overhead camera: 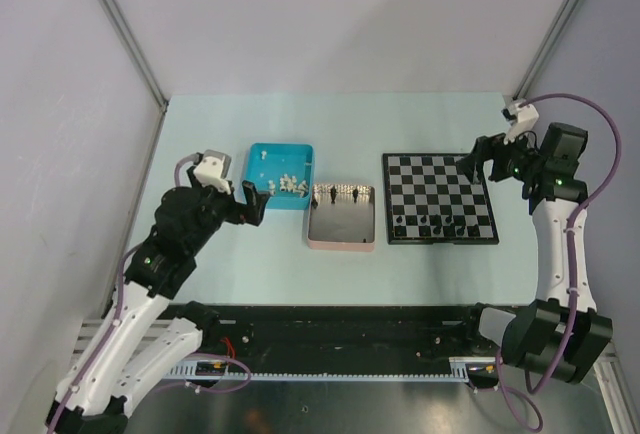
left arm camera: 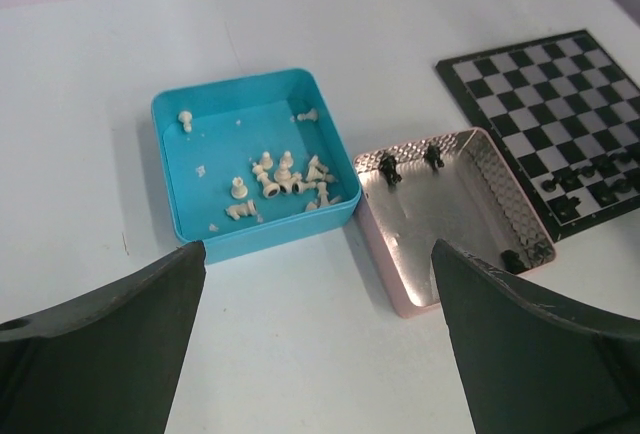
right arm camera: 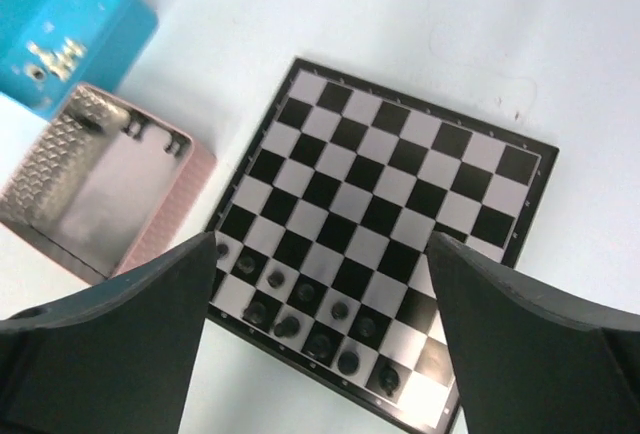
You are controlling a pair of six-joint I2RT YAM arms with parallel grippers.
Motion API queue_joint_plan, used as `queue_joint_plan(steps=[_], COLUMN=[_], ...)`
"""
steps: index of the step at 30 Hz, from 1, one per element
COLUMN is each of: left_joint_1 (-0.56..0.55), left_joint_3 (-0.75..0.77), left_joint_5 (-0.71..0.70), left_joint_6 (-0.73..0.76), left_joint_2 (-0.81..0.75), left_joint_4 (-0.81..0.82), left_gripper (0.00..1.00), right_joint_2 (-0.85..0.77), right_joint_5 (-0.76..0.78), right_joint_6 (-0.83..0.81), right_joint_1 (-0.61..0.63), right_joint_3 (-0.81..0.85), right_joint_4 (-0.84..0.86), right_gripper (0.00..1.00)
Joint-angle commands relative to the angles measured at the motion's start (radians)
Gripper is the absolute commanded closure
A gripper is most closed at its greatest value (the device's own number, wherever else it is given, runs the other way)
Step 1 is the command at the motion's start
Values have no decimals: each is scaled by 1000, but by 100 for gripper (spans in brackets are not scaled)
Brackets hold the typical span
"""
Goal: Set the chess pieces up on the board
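Observation:
The board [overhead camera: 440,186] lies at the right of the table, with several black chess pieces [overhead camera: 440,224] on its two near rows. My right gripper [overhead camera: 480,159] hovers open over the board's far right part, holding nothing. In the right wrist view its dark fingers [right arm camera: 120,334] frame the board [right arm camera: 400,184] and the black pieces [right arm camera: 300,314]. White chess pieces [left arm camera: 285,179] lie loose in the blue tray [left arm camera: 270,234]. A few black pieces [left arm camera: 390,166] are in the pink tray [left arm camera: 400,284]. My left gripper [left arm camera: 318,284] is open and empty, just short of both trays.
The blue tray [overhead camera: 262,154] and the pink tray [overhead camera: 340,245] sit side by side in the middle of the table, left of the board. Grey walls enclose the table's back and sides. A black rail [overhead camera: 330,339] runs along the near edge.

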Motion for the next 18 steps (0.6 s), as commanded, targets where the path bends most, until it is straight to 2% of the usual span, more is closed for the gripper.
queue_joint_plan(steps=[1,2,8,15,18], left_joint_1=[9,9,9,9,9], left_joint_3=[-3,-3,5,7,5], left_joint_5=[12,9,5,13,13], left_joint_6=[-22,-22,-35,-61,-70], left_joint_2=[-78,-89,-134,-170,-183], left_joint_4=[10,7,-7,-24,-30], left_gripper=[1,1,0,0,0], right_joint_2=[-55,-61,-62,-107,-126], right_joint_5=[-60,-63,3,420,440], right_joint_6=[195,237,380,398,389], right_joint_1=[-4,-2,30,201,211], right_joint_3=[6,6,6,4,4], right_joint_4=[176,206,240,196,199], right_gripper=[4,0,0,0,0])
